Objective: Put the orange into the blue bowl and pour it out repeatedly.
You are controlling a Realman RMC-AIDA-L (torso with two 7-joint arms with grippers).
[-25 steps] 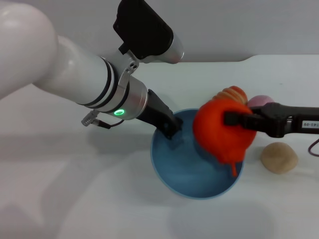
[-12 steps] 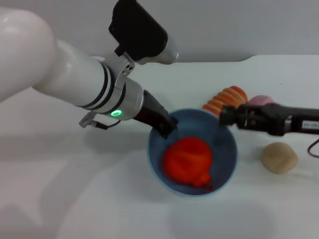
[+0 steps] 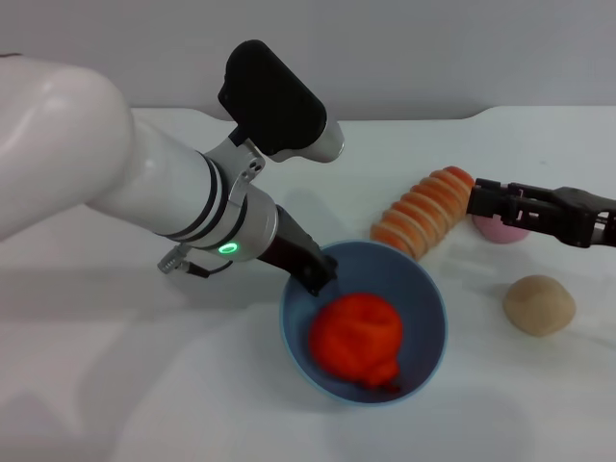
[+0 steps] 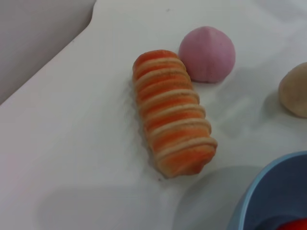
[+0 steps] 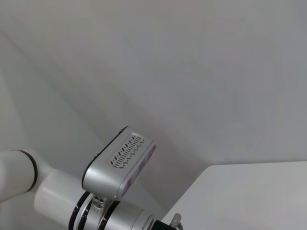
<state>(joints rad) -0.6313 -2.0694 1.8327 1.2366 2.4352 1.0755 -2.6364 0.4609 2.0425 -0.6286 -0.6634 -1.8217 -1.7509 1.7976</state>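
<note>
Red-orange, the orange (image 3: 357, 338) lies inside the blue bowl (image 3: 423, 289) at lower centre; placing done, releasing the bowl remains. Left gripper (image 3: 315, 274) clamps the bowl's rim; right gripper (image 3: 478, 200), mid-right, holds nothing, finger state unclear.

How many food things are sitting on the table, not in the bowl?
3. The striped bread loaf lies behind the blue bowl. The pink bun sits beside the loaf's far end, partly hidden by the right pincer. The tan ball is right of the bowl.

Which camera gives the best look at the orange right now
The head view: the orange sits whole inside the blue bowl. The left wrist view catches only a red sliver at the bowl's edge. The right wrist view shows none of it.
</note>
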